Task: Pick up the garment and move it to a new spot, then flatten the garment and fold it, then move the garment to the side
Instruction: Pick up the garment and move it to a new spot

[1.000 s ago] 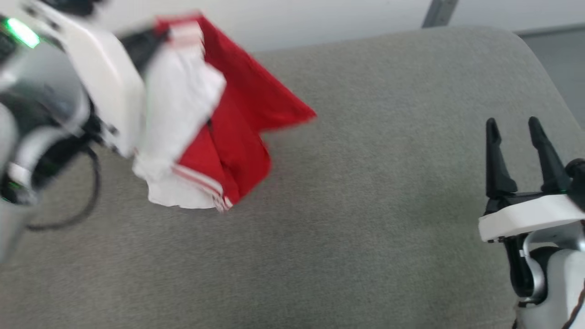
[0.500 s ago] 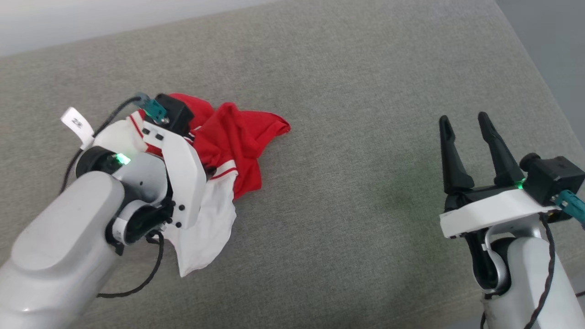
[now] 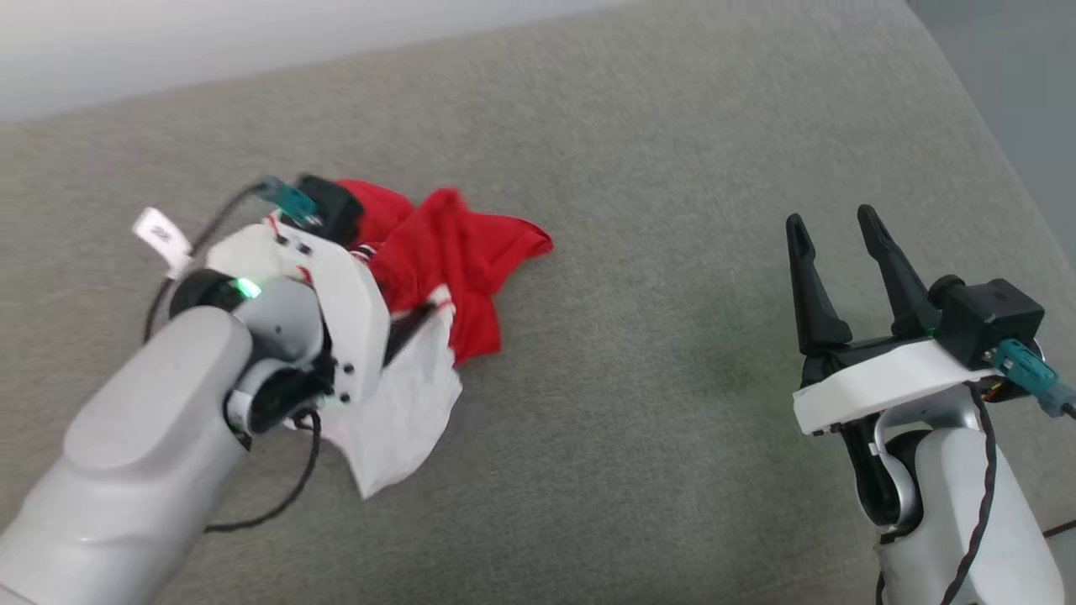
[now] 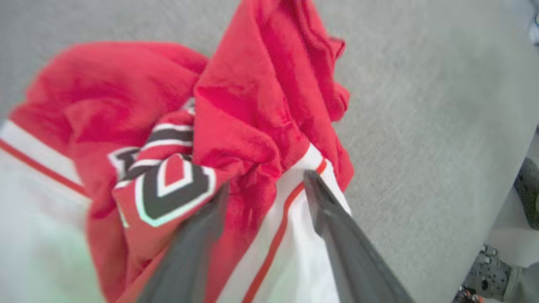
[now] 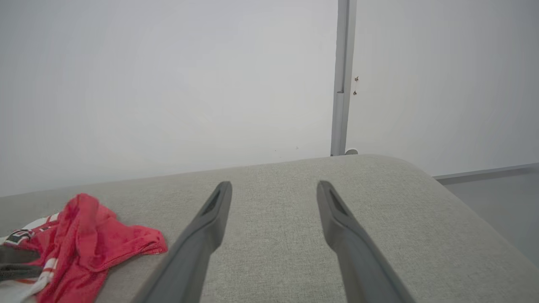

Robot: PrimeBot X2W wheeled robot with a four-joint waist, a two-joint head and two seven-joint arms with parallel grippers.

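The garment (image 3: 458, 252), a red shirt with white sleeves, lies crumpled on the grey cushion (image 3: 656, 395) at the left. My left gripper (image 3: 408, 332) points down into the heap. In the left wrist view its fingers (image 4: 337, 227) stand apart, open, over a white sleeve with a red stripe and a red fold of the garment (image 4: 252, 105); black, white-edged lettering shows to their left. My right gripper (image 3: 830, 220) hovers open at the right, well away from the cloth, with nothing between its fingers. The right wrist view has my right gripper (image 5: 273, 185) over bare cushion, the garment (image 5: 92, 240) at lower left.
The grey cushion's rounded far right corner (image 5: 404, 164) meets a pale wall (image 5: 168, 84) with a vertical grey strip (image 5: 341, 75). Floor (image 3: 1034, 76) lies beyond the cushion's right edge. A black cable (image 3: 277, 504) loops under my left wrist.
A second ago the garment hung in the air from my shut left gripper; now it lies on the cushion and the left jaws have opened. The head camera has tilted down.
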